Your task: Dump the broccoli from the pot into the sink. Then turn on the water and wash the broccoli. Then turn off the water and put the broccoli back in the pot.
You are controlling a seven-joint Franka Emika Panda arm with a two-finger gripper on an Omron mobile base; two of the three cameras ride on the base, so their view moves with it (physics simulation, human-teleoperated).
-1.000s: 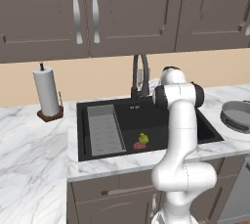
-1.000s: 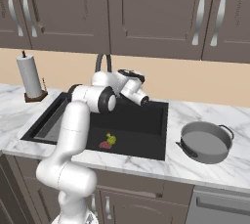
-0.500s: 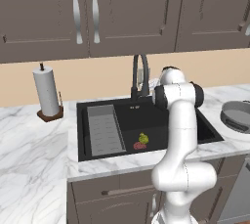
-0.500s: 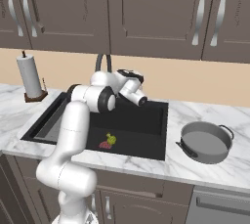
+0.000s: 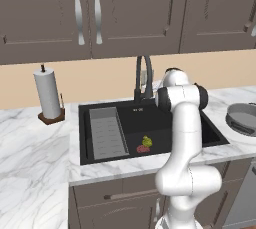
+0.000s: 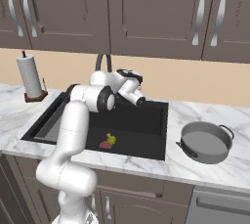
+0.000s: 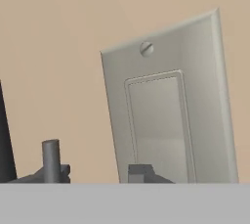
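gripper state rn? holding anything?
gripper: open, holding nothing visible, up by the wall plate behind the faucet. The broccoli lies loose in the sink.

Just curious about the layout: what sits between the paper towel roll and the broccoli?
The sink's grey ribbed tray insert, seen in the left base view between the paper towel roll and broccoli.

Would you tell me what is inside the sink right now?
Inside the sink lie the broccoli, the red item beside it and the ribbed tray; the arm covers part of the basin.
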